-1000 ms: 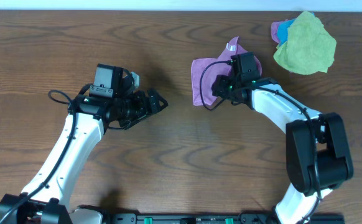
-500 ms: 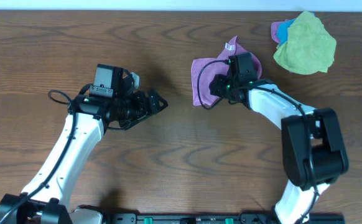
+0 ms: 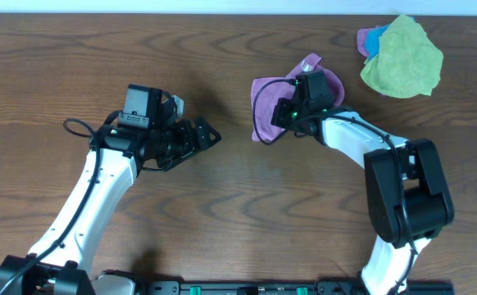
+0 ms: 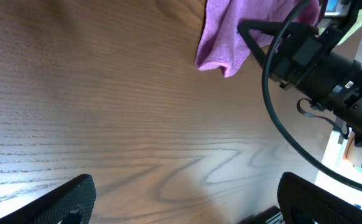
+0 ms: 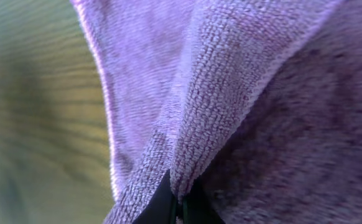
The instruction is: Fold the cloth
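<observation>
Right gripper (image 5: pixel 178 206) now pinching cloth (image 3: pixel 264 97) fold.
Jaws closed since last frame; left gripper (image 3: pixel 210 133) unmoved, jaws spread.

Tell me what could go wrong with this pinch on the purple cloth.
The right claw pinches only a thin ridge of the cloth, which may slip free when lifted. The cloth lies bunched, and the left claw hangs open away from it, so one-sided pulling may skew the fold.
</observation>
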`<state>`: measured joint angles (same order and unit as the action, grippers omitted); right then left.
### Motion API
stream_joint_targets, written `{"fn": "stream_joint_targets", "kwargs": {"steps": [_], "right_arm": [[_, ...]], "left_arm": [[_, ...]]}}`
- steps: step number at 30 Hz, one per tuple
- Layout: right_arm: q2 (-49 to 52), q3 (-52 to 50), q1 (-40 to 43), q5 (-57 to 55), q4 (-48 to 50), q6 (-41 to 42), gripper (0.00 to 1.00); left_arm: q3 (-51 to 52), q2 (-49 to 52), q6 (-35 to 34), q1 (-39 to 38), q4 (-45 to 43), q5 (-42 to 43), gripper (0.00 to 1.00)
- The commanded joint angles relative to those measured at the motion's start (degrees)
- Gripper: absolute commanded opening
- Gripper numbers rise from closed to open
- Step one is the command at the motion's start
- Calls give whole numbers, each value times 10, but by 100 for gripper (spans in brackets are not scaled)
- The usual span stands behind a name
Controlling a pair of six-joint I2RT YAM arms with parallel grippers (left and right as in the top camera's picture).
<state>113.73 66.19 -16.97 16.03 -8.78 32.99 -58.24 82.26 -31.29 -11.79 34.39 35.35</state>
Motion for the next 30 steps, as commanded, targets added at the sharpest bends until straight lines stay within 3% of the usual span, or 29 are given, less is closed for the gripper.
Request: {"fn": "stream_joint_targets", "kwargs": {"steps": [1,11,19,21,22,24,30], "right_arm": [[-21,-2,-9,46,-18,28,1],[-184,-2,-57,-9,-217,56,1],[-245,-3,-113,-84,-376,97,2],[-249,-3,-130,-85,-399,98,17],[-249,-3,-139,-85,-410,98,36],[-249,-3,-153,-88,-426,98,58],[-259,-3,-158,-175,-408,85,68]], "left_arm": [[-11,1,4,-1,0,-11,95],[-11,1,4,-1,-33,-13,95],[-11,1,4,-1,-60,-13,95],[-11,1,4,-1,-63,-13,95],[-11,1,4,-1,-64,-13,95],[-11,1,4,-1,-66,-13,95],[-11,1,4,-1,-66,-13,95]]}}
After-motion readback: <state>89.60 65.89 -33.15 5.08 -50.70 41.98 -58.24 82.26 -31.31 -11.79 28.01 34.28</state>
